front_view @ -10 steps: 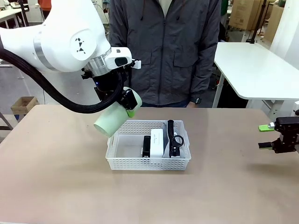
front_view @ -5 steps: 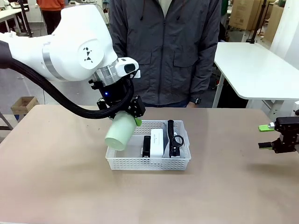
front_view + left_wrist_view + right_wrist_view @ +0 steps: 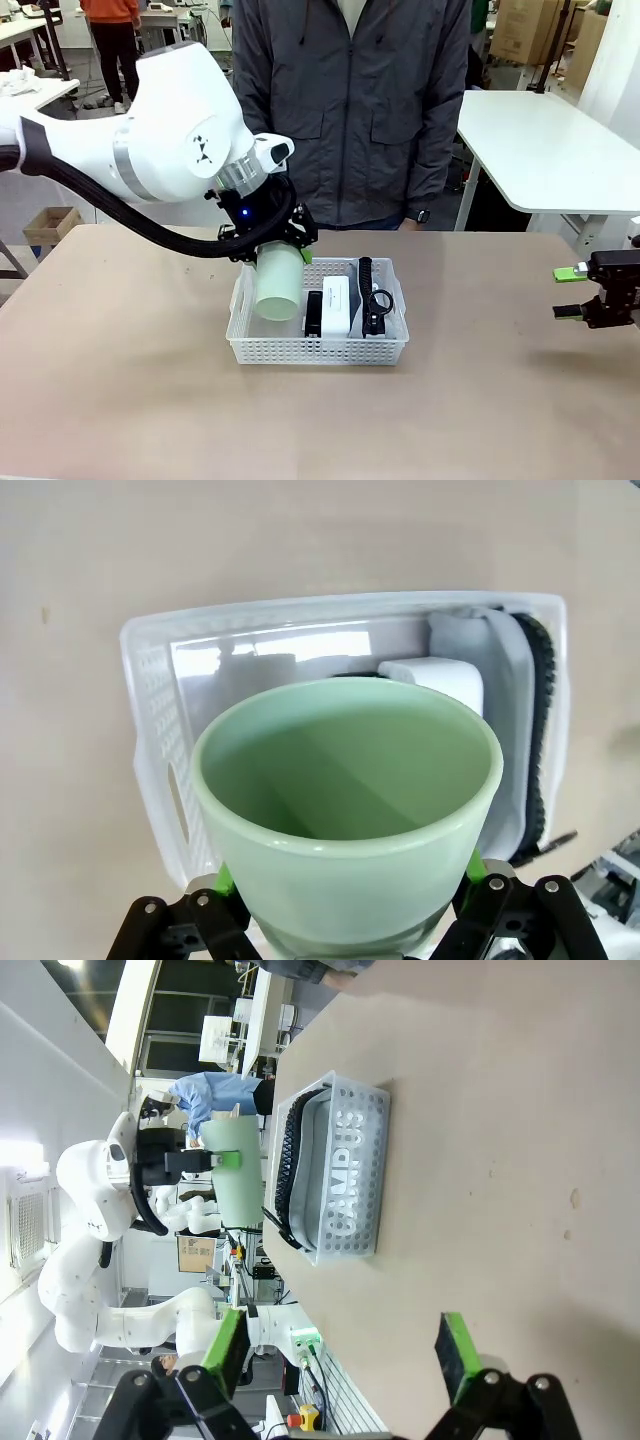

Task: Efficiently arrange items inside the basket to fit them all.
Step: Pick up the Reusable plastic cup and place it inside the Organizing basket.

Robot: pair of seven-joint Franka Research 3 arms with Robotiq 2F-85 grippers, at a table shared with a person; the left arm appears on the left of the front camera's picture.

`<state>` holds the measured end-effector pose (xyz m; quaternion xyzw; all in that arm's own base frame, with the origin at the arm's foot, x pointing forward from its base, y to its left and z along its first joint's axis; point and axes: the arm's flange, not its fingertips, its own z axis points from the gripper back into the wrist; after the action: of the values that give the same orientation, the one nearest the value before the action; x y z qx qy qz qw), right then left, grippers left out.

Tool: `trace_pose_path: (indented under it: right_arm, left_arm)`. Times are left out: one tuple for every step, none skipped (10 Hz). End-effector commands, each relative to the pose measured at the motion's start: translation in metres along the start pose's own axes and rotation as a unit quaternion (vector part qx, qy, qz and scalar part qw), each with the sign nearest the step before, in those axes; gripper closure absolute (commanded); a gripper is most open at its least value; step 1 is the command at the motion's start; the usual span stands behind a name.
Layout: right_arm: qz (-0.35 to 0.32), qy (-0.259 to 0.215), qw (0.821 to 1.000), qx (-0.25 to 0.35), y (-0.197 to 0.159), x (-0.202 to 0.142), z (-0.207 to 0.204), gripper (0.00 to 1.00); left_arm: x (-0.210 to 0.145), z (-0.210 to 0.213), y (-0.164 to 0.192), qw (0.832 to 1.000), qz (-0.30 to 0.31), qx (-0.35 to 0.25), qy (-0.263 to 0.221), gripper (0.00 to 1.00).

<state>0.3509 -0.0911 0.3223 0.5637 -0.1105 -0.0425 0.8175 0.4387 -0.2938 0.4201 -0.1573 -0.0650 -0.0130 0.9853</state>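
My left gripper (image 3: 280, 250) is shut on the pale green cup (image 3: 277, 287), holding it on its side over the left part of the white basket (image 3: 318, 350). In the left wrist view the cup (image 3: 345, 800) sits between the green pads (image 3: 222, 880), with the basket (image 3: 150, 730) below it. A small black block (image 3: 314, 313), a white box (image 3: 336, 305) and the grey pouch with its black strap (image 3: 370, 296) stand side by side in the basket's right part. The "CAMPUS" lettering (image 3: 348, 1175) is part of the basket wall. My right gripper (image 3: 585, 292) hangs open at the table's right edge, holding nothing.
A person in a dark jacket (image 3: 350, 110) stands at the far side, just behind the basket. A white table (image 3: 540, 150) stands at the back right. The brown tabletop (image 3: 120, 380) is bare around the basket.
The left arm has carried the cup to the right and down, from beyond the basket's left corner to over its left part, turning it from slanting to lying front to back. The right gripper has not moved.
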Motion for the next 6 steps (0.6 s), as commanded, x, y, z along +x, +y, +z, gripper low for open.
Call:
trace_pose_path:
  right_arm:
    - [-0.003, 0.007, 1.0, 0.0, 0.003, -0.001, 0.002, 0.0]
    - [-0.003, 0.007, 1.0, 0.0, 0.003, -0.001, 0.002, 0.0]
    - [-0.003, 0.007, 1.0, 0.0, 0.003, -0.001, 0.002, 0.0]
    - [-0.003, 0.007, 1.0, 0.0, 0.003, -0.001, 0.002, 0.0]
    - [-0.003, 0.007, 1.0, 0.0, 0.003, -0.001, 0.002, 0.0]
    - [-0.003, 0.007, 1.0, 0.0, 0.003, -0.001, 0.002, 0.0]
  left_arm:
    - [0.004, -0.014, -0.008, 0.999, 0.018, 0.03, 0.008, 0.12]
    - [0.007, -0.023, -0.009, 0.999, 0.023, 0.048, 0.007, 0.12]
    - [0.009, -0.034, -0.009, 0.997, 0.025, 0.07, 0.017, 0.12]
    - [0.012, -0.046, -0.009, 0.995, 0.026, 0.088, 0.025, 0.12]
    - [0.015, -0.056, -0.009, 0.994, 0.028, 0.102, 0.034, 0.12]
    - [0.018, -0.063, -0.011, 0.992, 0.024, 0.116, 0.032, 0.12]
